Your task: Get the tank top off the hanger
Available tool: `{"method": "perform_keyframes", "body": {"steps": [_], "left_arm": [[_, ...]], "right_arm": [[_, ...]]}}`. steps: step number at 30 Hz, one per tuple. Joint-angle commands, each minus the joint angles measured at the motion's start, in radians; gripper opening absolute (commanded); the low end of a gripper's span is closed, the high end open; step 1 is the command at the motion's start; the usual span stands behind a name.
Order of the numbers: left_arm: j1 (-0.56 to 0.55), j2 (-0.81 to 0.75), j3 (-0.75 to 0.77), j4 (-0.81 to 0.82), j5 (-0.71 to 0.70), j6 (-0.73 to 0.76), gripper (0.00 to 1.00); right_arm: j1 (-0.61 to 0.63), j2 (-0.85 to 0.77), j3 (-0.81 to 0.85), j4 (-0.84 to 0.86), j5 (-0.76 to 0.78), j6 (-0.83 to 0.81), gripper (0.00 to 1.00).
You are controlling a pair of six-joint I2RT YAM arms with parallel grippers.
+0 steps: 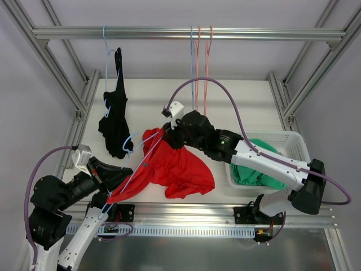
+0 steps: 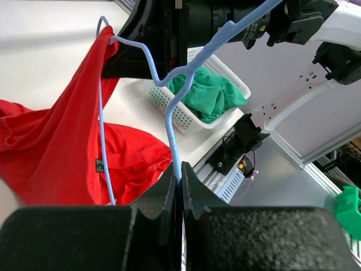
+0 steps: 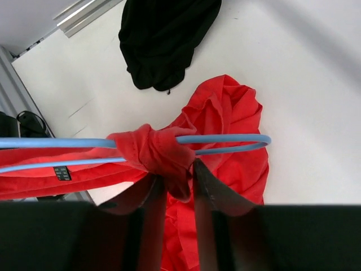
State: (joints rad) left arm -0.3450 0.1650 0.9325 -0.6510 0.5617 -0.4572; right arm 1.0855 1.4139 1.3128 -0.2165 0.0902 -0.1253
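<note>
A red tank top (image 1: 175,166) hangs from a light blue hanger (image 1: 141,161) and trails onto the table. My left gripper (image 1: 113,189) is shut on the hanger's wire (image 2: 176,152) at its near shoulder. My right gripper (image 1: 169,134) is shut on a bunched red strap (image 3: 163,155) wrapped round the hanger's far shoulder (image 3: 248,141). In the left wrist view the red cloth (image 2: 62,147) drapes off the hanger (image 2: 135,48) to the left.
A black garment (image 1: 115,121) hangs on another blue hanger from the top rail (image 1: 186,33); empty blue and pink hangers (image 1: 200,62) hang at centre. A white basket (image 1: 293,148) with green cloth (image 1: 256,172) stands at right.
</note>
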Motion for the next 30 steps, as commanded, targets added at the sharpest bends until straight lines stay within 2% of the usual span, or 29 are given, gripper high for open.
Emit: {"method": "perform_keyframes", "body": {"steps": [1,2,3,7,10,14,17,21,22,26,27,29,30], "left_arm": [[0.008,-0.012,0.006,0.03,0.047,-0.038,0.0],[0.006,-0.012,0.008,0.022,0.034,-0.034,0.0],[0.006,-0.007,0.014,0.004,0.02,-0.029,0.0],[0.006,0.018,0.038,-0.055,-0.028,0.02,0.0],[0.006,0.024,0.06,-0.094,-0.057,0.054,0.0],[0.006,0.015,0.086,-0.102,-0.066,0.072,0.0],[0.006,0.018,0.126,-0.101,-0.068,0.078,0.0],[0.006,0.045,0.198,-0.058,-0.065,0.086,0.0],[0.006,0.047,0.201,-0.027,-0.053,0.08,0.0],[0.006,0.05,0.163,0.267,0.012,0.006,0.0],[0.006,0.05,0.119,0.439,0.02,-0.014,0.0],[0.006,0.062,0.076,0.609,0.018,-0.069,0.0],[0.006,0.118,-0.014,0.883,-0.005,-0.127,0.0]], "right_arm": [[0.004,-0.018,0.057,0.063,0.062,-0.03,0.24],[0.004,-0.026,0.043,0.065,0.071,-0.028,0.06],[0.005,-0.033,0.036,0.063,0.081,-0.027,0.01],[-0.004,-0.108,-0.007,0.052,0.183,-0.034,0.0],[-0.071,-0.147,0.031,-0.027,0.197,-0.027,0.0],[-0.189,-0.098,0.156,-0.121,0.117,-0.048,0.0],[-0.21,-0.011,0.267,-0.208,0.065,-0.083,0.0],[-0.21,0.013,0.286,-0.221,-0.056,-0.079,0.0],[-0.211,-0.004,0.283,-0.221,-0.075,-0.067,0.0],[-0.21,-0.084,0.241,-0.219,-0.15,-0.051,0.0],[-0.211,-0.104,0.232,-0.216,-0.158,-0.048,0.0],[-0.22,-0.165,0.215,-0.218,-0.175,-0.034,0.0],[-0.219,-0.228,0.182,-0.216,-0.175,-0.016,0.0]]}}
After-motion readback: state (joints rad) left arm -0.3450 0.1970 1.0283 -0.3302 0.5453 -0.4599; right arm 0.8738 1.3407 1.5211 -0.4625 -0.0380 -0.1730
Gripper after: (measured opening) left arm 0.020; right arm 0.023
